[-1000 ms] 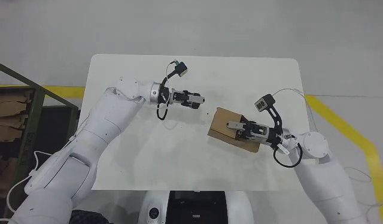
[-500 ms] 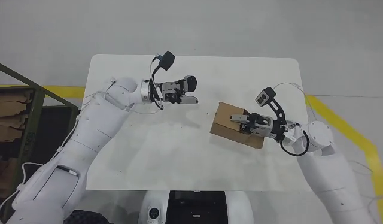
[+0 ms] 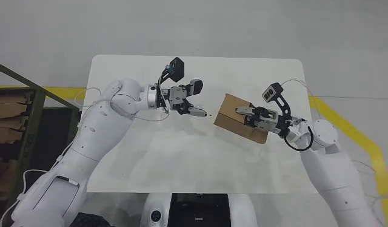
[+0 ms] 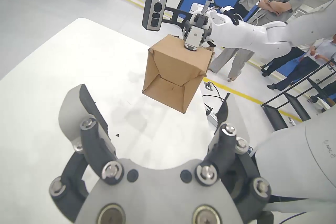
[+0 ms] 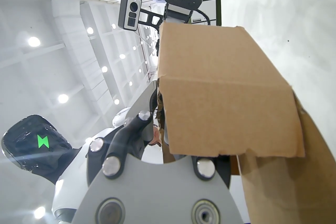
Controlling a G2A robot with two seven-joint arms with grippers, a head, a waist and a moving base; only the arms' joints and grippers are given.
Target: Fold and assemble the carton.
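- Right gripper point(image 3: 242, 111) is clamped on one wall of the carton point(image 3: 227, 121), holding it tilted and, it seems, lifted off the table point(image 3: 151, 160).
- Left gripper point(image 3: 200, 99) hangs empty with its fingers spread wide, near the carton but apart from it.
- Carton's folded end faces the left gripper and its length runs straight away from it, so any press on that end likely falls to the left arm.
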